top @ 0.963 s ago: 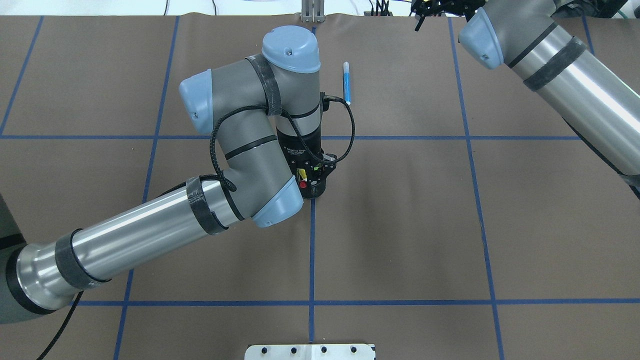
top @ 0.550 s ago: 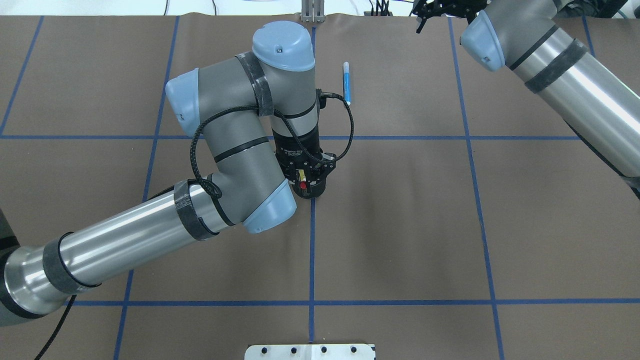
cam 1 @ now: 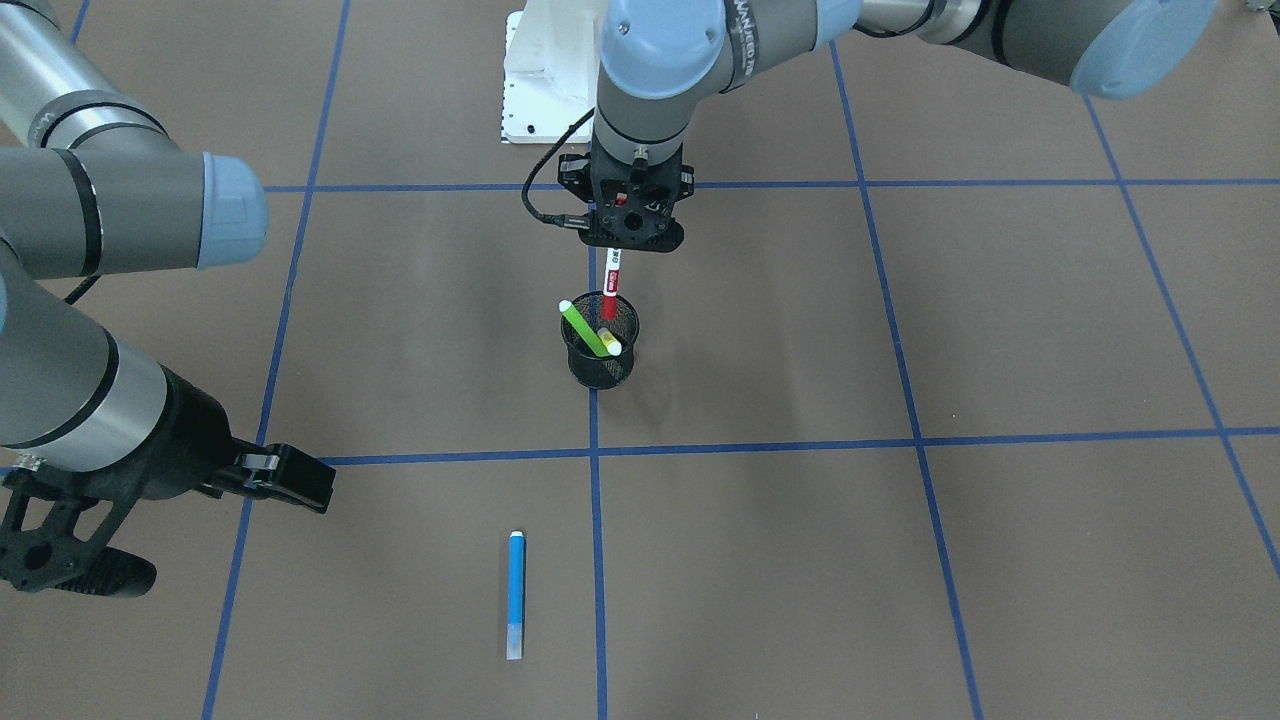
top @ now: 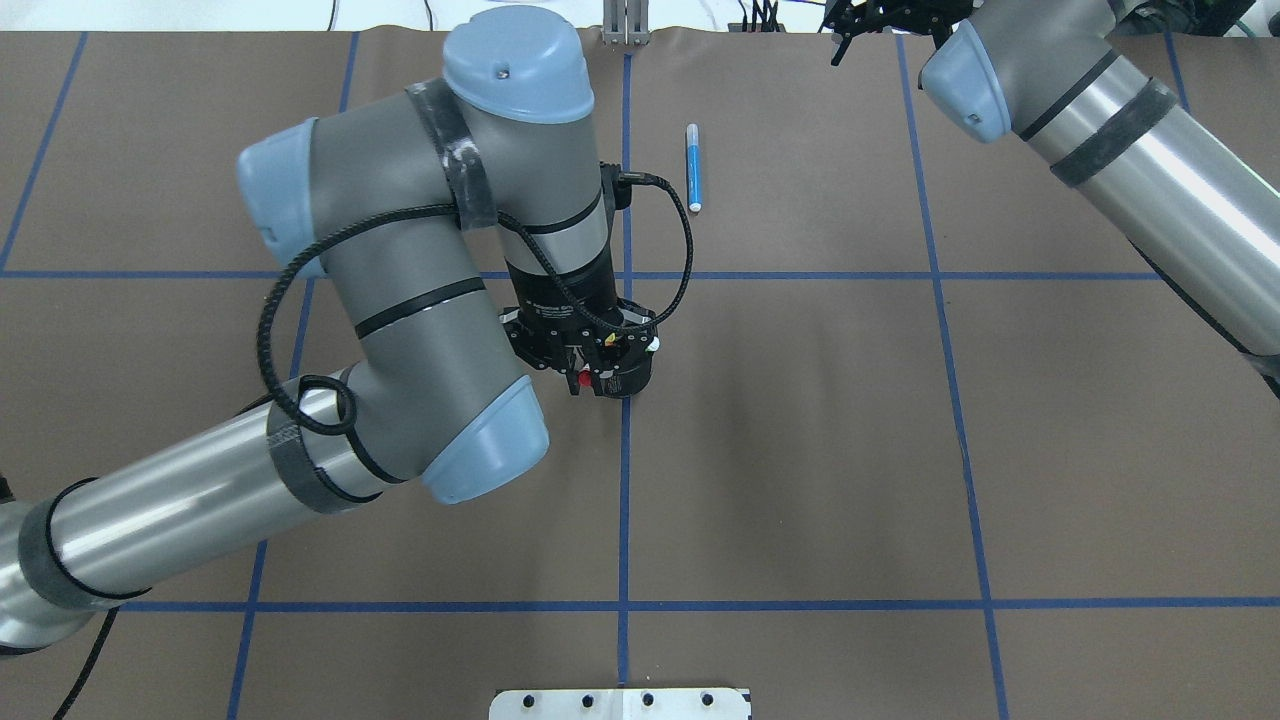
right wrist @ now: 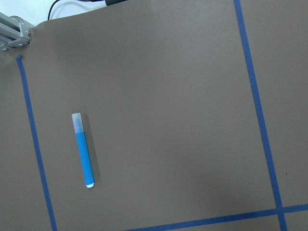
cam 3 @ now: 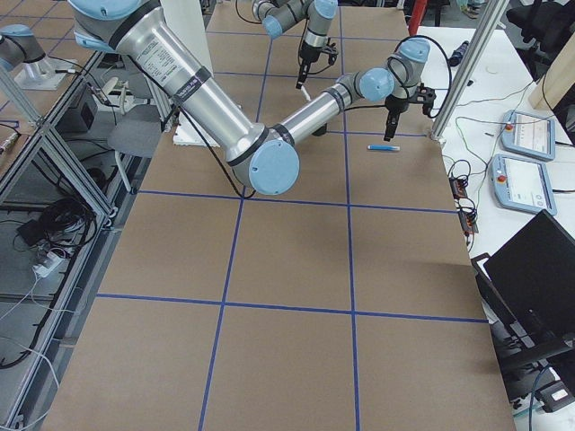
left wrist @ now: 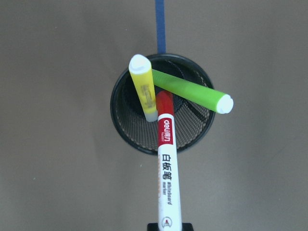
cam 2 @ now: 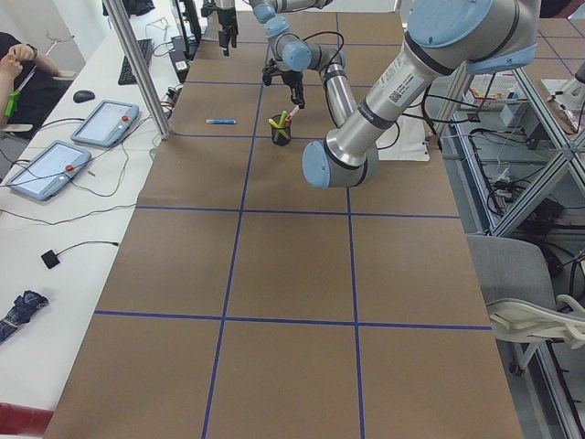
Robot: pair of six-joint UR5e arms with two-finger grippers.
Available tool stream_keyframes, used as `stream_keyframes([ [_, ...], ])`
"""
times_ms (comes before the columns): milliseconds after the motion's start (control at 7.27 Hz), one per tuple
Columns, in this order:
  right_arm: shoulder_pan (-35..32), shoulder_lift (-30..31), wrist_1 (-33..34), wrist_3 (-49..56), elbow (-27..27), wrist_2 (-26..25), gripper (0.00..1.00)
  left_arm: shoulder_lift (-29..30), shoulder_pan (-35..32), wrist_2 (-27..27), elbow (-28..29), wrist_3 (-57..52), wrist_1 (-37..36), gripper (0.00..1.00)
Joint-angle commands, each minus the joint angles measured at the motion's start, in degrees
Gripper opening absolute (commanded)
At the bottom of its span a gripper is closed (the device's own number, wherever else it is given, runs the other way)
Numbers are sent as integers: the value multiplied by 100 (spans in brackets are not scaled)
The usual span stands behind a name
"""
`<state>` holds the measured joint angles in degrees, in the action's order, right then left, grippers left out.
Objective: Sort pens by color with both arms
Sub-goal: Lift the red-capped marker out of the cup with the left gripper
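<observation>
- My left gripper (cam 1: 620,238) is clamped on the white pen (cam 1: 611,285), held upright with its red cap down at the mouth of the cup (cam 1: 600,368)
- Green pen (cam 1: 583,327) and yellow pen (cam 1: 608,343) lean inside the cup
- Blue pen (cam 1: 516,592) lies flat on the table (cam 1: 900,550), well apart from the cup
- My right gripper (cam 1: 225,535) hangs near the blue pen, jaws apart
</observation>
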<state>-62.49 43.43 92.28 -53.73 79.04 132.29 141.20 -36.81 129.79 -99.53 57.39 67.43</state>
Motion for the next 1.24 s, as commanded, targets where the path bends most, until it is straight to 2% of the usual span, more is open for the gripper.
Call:
stream_keyframes([
  [0,8,-18,0,-49,86,7,100,-146,-343,-15,-540,-26,-45,0],
  [138,17,-18,0,-58,112,7,100,-111,-475,-146,-541,-26,16,0],
  [275,17,-10,-17,-24,121,-11,100,-111,-511,-573,-515,-35,312,0],
  [413,26,-10,-17,-23,173,-19,100,-128,-546,-908,-297,-9,942,0],
  [688,26,-10,-17,-15,279,-28,100,-111,-696,-1392,710,114,2565,0],
  [825,35,16,-87,12,279,-54,100,-84,-696,-1769,1290,602,3366,0],
  [963,52,139,-505,-66,270,-81,100,125,-679,-2269,1835,929,3930,0],
  [1100,61,235,-710,-67,270,-81,100,457,-670,-2361,2354,1106,4014,0],
])
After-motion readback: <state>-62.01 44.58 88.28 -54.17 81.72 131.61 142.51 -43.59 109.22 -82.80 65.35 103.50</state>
